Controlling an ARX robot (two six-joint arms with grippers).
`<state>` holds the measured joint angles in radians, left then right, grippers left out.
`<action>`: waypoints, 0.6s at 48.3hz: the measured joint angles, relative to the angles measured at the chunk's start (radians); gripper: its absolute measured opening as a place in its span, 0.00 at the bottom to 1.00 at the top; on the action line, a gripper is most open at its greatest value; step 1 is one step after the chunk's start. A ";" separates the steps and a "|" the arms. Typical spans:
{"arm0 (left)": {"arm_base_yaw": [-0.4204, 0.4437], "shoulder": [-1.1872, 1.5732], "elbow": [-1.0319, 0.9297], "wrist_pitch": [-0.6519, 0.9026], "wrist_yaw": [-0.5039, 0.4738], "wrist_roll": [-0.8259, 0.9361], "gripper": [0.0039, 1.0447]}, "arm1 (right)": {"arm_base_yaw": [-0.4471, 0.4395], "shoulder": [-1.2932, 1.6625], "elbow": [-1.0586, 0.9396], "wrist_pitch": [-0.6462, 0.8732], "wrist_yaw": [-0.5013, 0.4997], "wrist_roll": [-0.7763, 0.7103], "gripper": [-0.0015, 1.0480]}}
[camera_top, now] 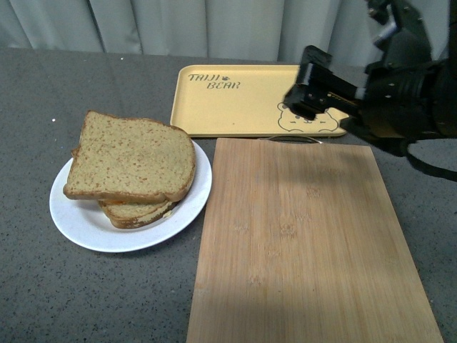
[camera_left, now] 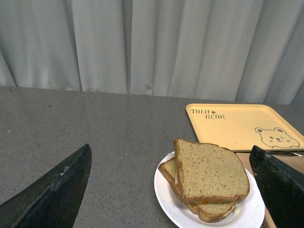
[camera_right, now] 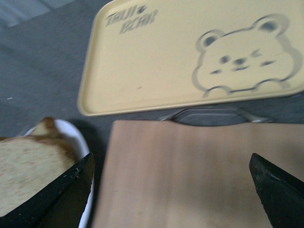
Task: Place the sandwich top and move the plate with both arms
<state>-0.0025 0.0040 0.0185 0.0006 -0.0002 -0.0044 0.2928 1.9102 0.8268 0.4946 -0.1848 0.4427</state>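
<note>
The sandwich top [camera_top: 132, 157], a large speckled tan slice, lies on smaller stacked slices [camera_top: 136, 211] on the white plate [camera_top: 86, 229] at the left. My right gripper [camera_top: 307, 93] is open and empty, raised over the far end of the wooden board, to the right of the plate. In the right wrist view it [camera_right: 172, 159] hangs over the board, with the plate rim [camera_right: 78, 137] and bread [camera_right: 28, 166] beside one finger. My left gripper [camera_left: 171, 148] is open and empty, facing the sandwich top [camera_left: 209, 171] and plate [camera_left: 166, 199]. The left arm is out of the front view.
A bamboo cutting board [camera_top: 307, 243] lies right of the plate, almost touching its rim. A yellow bear-print tray [camera_top: 228, 100] lies behind the board, near the grey curtain. The grey tabletop [camera_top: 43, 93] surrounds them.
</note>
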 joint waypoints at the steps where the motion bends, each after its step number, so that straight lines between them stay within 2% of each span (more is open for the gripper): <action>1: 0.000 0.000 0.000 0.000 0.000 0.000 0.94 | -0.001 -0.004 -0.018 0.032 0.051 -0.025 0.90; 2: 0.000 0.000 0.000 0.000 0.000 0.000 0.94 | 0.000 -0.004 -0.032 0.048 0.067 -0.043 0.89; 6: 0.000 -0.001 0.000 0.000 0.001 0.000 0.94 | -0.010 0.016 -0.177 0.511 0.367 -0.241 0.74; 8: 0.000 0.000 0.000 0.000 -0.002 0.000 0.94 | -0.024 0.005 -0.261 0.689 0.424 -0.324 0.66; 10: 0.000 0.000 0.000 0.000 -0.001 0.000 0.94 | -0.043 -0.031 -0.326 0.806 0.423 -0.366 0.57; 15: 0.000 0.000 0.000 0.000 -0.001 0.000 0.94 | -0.077 -0.146 -0.422 0.861 0.402 -0.412 0.40; 21: 0.000 0.000 0.000 0.000 0.000 0.000 0.94 | -0.103 -0.224 -0.496 0.854 0.372 -0.429 0.25; 27: 0.000 0.000 0.000 0.000 0.000 0.000 0.94 | -0.137 -0.335 -0.589 0.820 0.338 -0.438 0.03; 29: 0.000 0.000 0.000 0.000 0.000 0.000 0.94 | -0.148 -0.381 -0.617 0.804 0.327 -0.441 0.01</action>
<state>-0.0025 0.0036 0.0185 0.0006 -0.0006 -0.0044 0.1444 1.5288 0.2100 1.2984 0.1417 0.0017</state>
